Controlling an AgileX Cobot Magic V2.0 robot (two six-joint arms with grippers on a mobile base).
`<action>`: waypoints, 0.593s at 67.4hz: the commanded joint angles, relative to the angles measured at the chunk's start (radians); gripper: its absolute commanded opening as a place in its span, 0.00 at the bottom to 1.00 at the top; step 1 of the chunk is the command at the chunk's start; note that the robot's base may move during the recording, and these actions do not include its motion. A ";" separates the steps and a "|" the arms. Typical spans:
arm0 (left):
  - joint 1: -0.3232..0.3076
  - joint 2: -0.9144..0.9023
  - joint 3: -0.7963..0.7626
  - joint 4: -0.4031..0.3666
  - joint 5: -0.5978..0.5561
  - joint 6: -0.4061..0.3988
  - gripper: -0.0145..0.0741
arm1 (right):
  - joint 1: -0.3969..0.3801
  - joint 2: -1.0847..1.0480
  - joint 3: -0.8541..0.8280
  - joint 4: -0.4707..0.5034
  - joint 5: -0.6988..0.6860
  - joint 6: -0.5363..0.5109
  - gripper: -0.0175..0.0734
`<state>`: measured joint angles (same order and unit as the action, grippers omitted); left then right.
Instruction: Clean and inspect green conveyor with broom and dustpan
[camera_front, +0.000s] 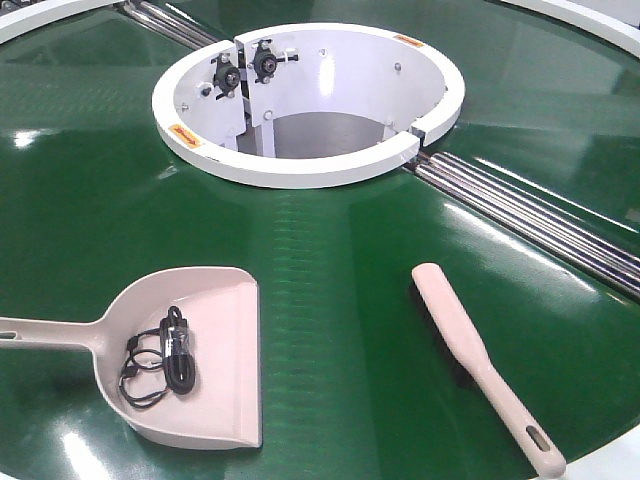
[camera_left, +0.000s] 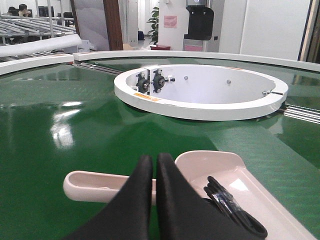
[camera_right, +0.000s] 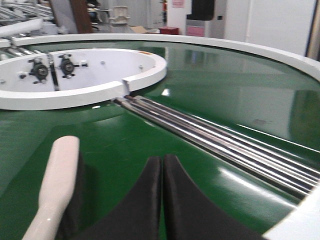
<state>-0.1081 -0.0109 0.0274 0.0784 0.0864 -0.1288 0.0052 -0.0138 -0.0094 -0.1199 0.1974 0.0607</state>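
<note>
The green conveyor (camera_front: 330, 260) fills the front view, with its white ring hub (camera_front: 300, 165) at the back. The beige dustpan (camera_front: 215, 395) lies at front left, its handle pointing left, with a coiled black cable (camera_front: 160, 360) inside. The beige broom (camera_front: 470, 355) lies at front right, bristles down, slotted handle end toward the front. Neither gripper shows in the front view. In the left wrist view my left gripper (camera_left: 154, 161) is shut and empty, above the dustpan handle (camera_left: 95, 186). In the right wrist view my right gripper (camera_right: 162, 161) is shut and empty, right of the broom (camera_right: 57, 182).
Steel rollers (camera_front: 545, 225) run diagonally from the hub to the right edge. The white outer rim (camera_right: 280, 52) curves round the belt. A room with racks and a dark machine (camera_left: 200, 22) lies beyond the conveyor.
</note>
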 joint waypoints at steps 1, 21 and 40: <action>0.002 -0.016 0.028 -0.001 -0.071 -0.008 0.16 | 0.029 -0.015 0.037 -0.004 -0.197 0.002 0.18; 0.002 -0.016 0.028 -0.001 -0.071 -0.008 0.16 | 0.034 -0.015 0.049 -0.003 -0.232 -0.002 0.18; 0.002 -0.016 0.028 -0.001 -0.071 -0.008 0.16 | 0.034 -0.015 0.049 -0.003 -0.228 -0.002 0.18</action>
<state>-0.1081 -0.0109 0.0274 0.0784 0.0864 -0.1288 0.0389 -0.0138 0.0269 -0.1199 0.0476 0.0641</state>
